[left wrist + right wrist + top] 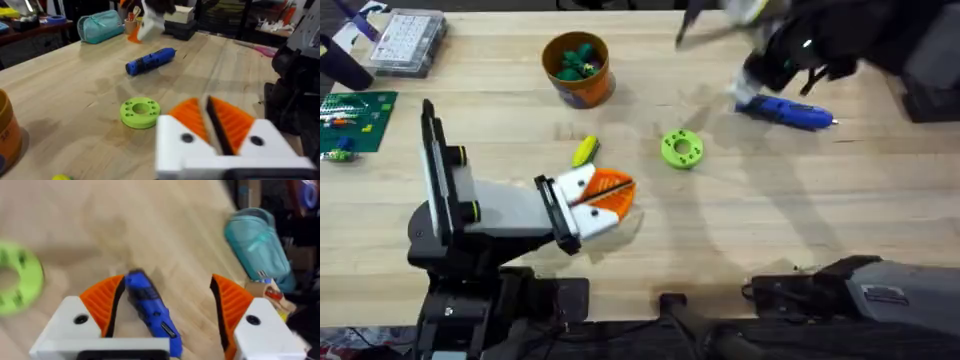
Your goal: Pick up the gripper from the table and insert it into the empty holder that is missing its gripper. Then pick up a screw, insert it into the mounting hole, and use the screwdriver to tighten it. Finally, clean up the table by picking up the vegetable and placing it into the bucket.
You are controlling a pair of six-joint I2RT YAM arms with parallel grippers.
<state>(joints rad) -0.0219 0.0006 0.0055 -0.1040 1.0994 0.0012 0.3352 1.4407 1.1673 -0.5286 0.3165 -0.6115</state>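
Blue screwdriver [149,311] partly hidden, right gripper [167,311] spread

Bucket [578,68] stands at the table's [740,240] far centre-left, with the parts box [408,42] further left at the far corner. Vegetable [585,151] lies nearer than the bucket, just behind the left gripper [610,195], and the disc with holes [681,149] sits to its right. Screwdriver [788,112] lies on the table at far right, beyond the disc, between the spread fingers of the right gripper [167,297].
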